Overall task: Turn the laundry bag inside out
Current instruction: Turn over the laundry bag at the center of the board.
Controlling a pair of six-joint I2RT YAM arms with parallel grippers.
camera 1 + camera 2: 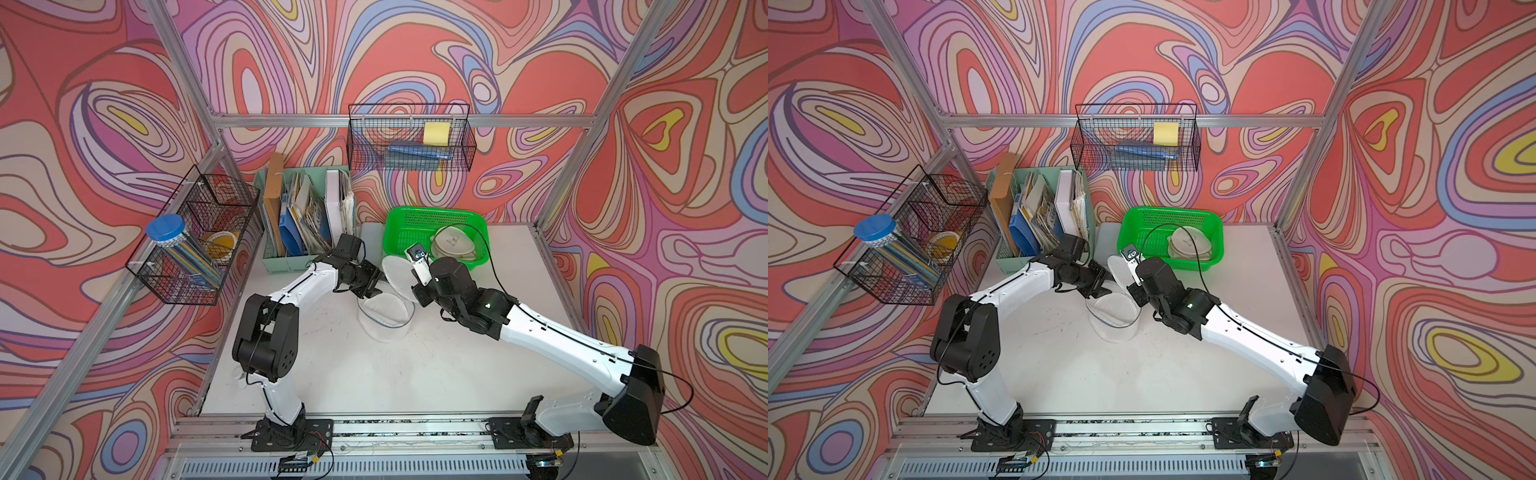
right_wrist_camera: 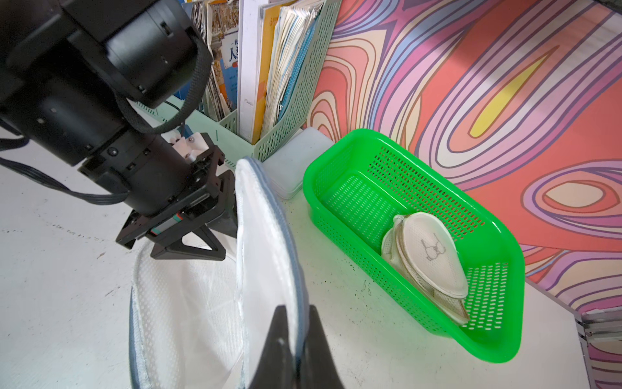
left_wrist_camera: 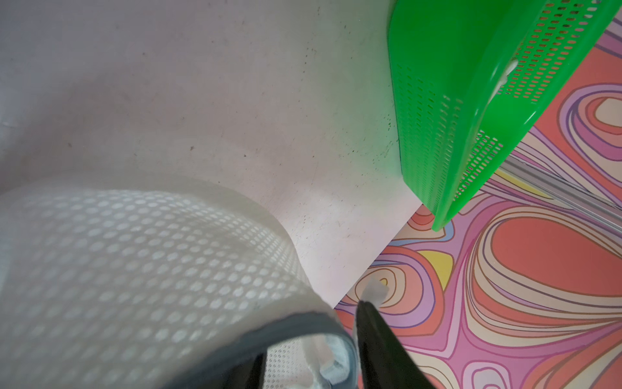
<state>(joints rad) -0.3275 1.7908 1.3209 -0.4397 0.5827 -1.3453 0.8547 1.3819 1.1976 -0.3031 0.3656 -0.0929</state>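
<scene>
The laundry bag [image 1: 384,318], a white mesh tub with a grey-blue zip edge, stands in the middle of the counter [image 1: 374,374] between the two arms. Its mouth faces up, and its round lid [image 1: 397,272] is raised on edge over the far side of the mouth.

The right claw [image 2: 297,311] is pinched tight on the lid's rim. In the right wrist view the white fabric and its zip edge run down between the two black fingers [image 2: 279,336] with no gap to spare. In both top views that claw is hidden under its own wrist.

The left claw [image 1: 370,291] sits at the bag's rim on the side toward the file rack [image 1: 291,266]. In the left wrist view only one finger [image 3: 377,340] shows clearly. The other is cut off by the picture's edge, and the blurred grey rim passes between them. Whether they clamp it or merely straddle it cannot be told.

The bag's floor is hard to make out through the mesh, and its near wall runs out of the right wrist picture. Behind the bag, a green basket [image 1: 436,214] holds a folded mesh pouch [image 2: 427,249]. A black cable [image 1: 1194,253] crosses the pouch in a top view.
</scene>
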